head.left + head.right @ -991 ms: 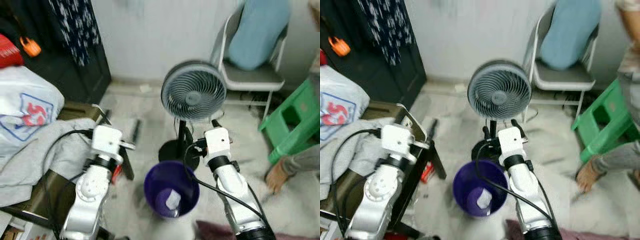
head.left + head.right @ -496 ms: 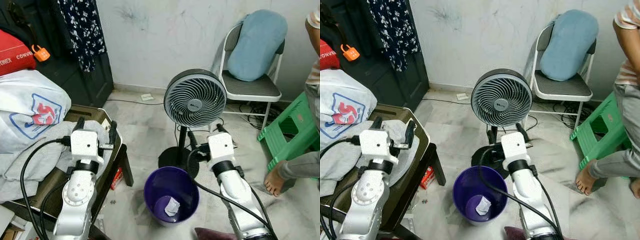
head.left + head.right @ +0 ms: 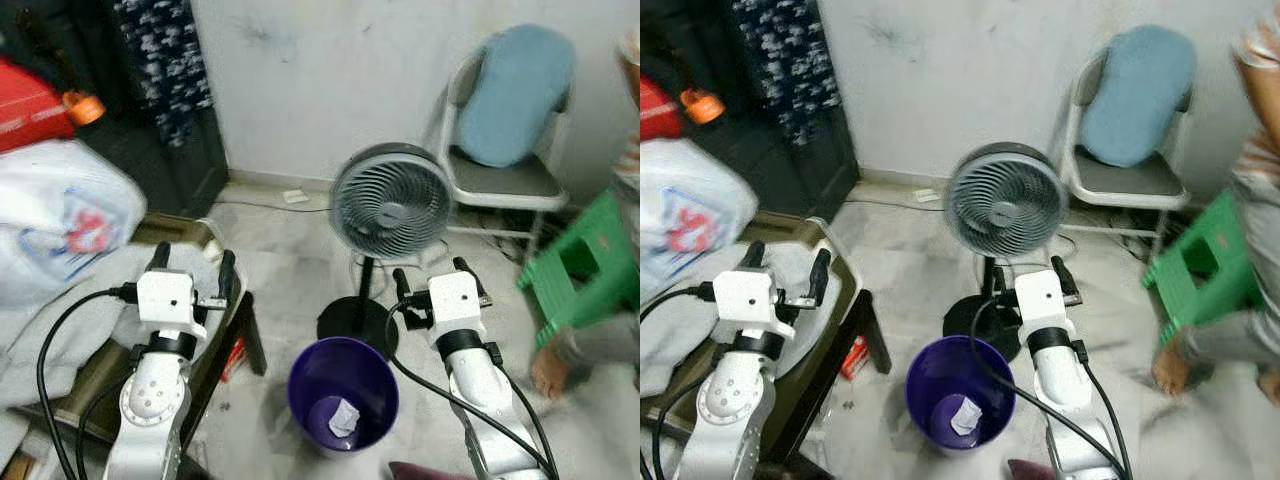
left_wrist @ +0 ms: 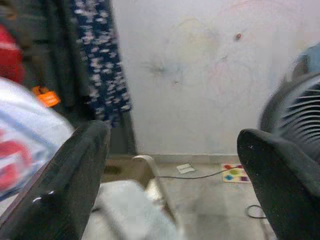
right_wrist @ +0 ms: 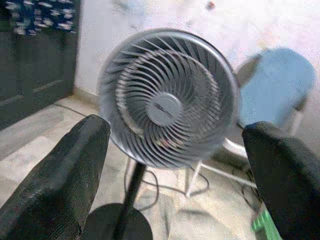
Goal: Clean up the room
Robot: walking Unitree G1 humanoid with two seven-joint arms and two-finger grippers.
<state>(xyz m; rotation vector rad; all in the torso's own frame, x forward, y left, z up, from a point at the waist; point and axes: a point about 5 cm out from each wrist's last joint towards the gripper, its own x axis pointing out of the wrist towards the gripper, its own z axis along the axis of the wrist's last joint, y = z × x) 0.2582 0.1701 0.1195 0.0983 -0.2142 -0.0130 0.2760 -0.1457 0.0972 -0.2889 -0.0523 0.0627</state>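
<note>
Purple bin (image 3: pixel 343 400): round smooth plastic, on the floor between both arms, crumpled white paper (image 3: pixel 343 418) inside.
Left gripper (image 3: pixel 193 272): fingers apart, empty, above the grey cloth (image 3: pixel 70 310), which is soft and lies on the low table.
Right gripper (image 3: pixel 433 282): fingers apart, empty, facing the fan (image 3: pixel 390 202).
Nearer arm for the cloth: left, I judge.

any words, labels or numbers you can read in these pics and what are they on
None can be read as text in these frames.
White bag: a red and blue print, too blurred to read.
Red bag: faint white lettering, too blurred to read.
Fan: a small mark on its hub, too small to read.
Orange tag: no lettering can be made out.
</note>
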